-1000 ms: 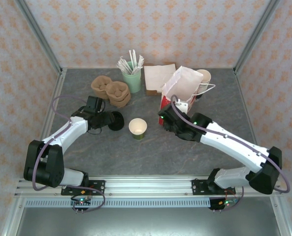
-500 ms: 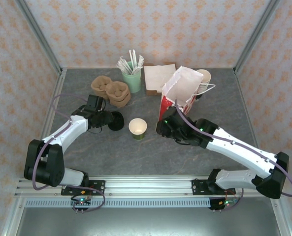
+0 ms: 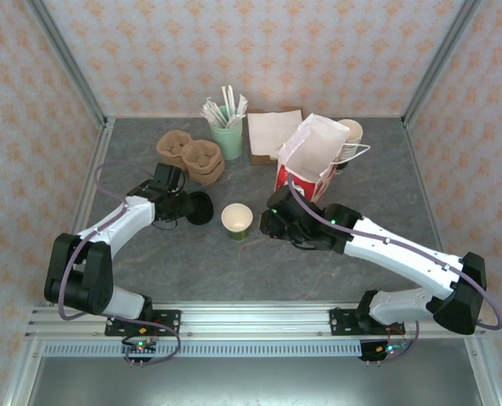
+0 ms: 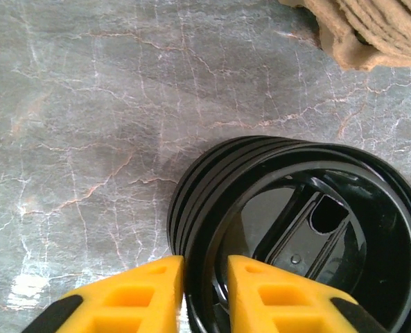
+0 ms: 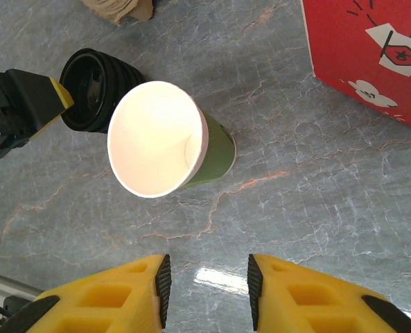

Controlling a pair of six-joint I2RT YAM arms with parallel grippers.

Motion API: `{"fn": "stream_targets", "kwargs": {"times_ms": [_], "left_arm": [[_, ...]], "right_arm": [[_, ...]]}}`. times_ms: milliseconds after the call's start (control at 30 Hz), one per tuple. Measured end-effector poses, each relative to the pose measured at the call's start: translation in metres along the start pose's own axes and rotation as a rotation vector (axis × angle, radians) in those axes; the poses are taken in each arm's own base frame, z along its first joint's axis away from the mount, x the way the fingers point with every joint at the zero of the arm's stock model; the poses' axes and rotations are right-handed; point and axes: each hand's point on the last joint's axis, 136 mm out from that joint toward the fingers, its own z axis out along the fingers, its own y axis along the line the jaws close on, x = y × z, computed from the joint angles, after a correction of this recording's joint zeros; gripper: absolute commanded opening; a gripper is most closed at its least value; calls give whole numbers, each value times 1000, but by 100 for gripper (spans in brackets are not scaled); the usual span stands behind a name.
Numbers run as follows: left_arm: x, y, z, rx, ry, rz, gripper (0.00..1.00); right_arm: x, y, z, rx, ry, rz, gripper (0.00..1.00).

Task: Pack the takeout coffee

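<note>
Grey marbled table (image 3: pixel 403 178): nothing on it has shifted over the last second. The tall red-and-white paper bag (image 3: pixel 311 156) stands right of centre toward the back, mouth open, untouched.

Change 1: the right arm has swung away from the foot of the bag toward mid-table. The right gripper (image 5: pixel 208 277) now hovers just beside the small green paper cup (image 3: pixel 237 220), jaws partly apart and nothing between them. The cup stands upright between the two grippers, near the bag but apart from it, with no lid on.

Change 2: the left gripper (image 4: pixel 205 277) has drawn its jaws in from wide to narrow at the low pile of round black plastic lids (image 3: pixel 199 207), just left of the cup. One yellow finger sits outside the top rim and one inside. The rim fills the gap, so it reads as a pinch on the pile.

Reading: lidding looks to come first and bagging after, so the task is early. The right gripper seems placed to steady the cup.

Unresolved:
- Whether one lid or several are caught; the wrist view cuts off the pile's near edge.
- The cup's contents, since its interior is washed out pale.
- The bag's interior, which is not visible.
- The stack of cream-rimmed paper cups (image 3: pixel 350 133), half hidden behind the bag.
</note>
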Motion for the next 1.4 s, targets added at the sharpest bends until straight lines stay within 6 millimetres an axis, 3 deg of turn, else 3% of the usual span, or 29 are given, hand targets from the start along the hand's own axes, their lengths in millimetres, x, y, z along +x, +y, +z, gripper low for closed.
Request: {"fn": "stream_targets", "kwargs": {"times_ms": [400,633,867,1167,1400], "left_arm": [[0,-1,-4,-3,6,2,14],[-3,-6,-23,16,-20,9,14],[-8,-25,-69,67,-65,58,14],[-4,-54,-149,164,-132,154,13],[18,-73,-172,187,-104,267,14]], "right_arm": [[-4,6,-3,-17,-6,3,37],[-10,21,-7,-81,-14,19,37],[-21,41,-11,-163,1,48,38],[-35,82,-22,-285,18,45,38],[-47,103,-29,-322,6,8,41]]}}
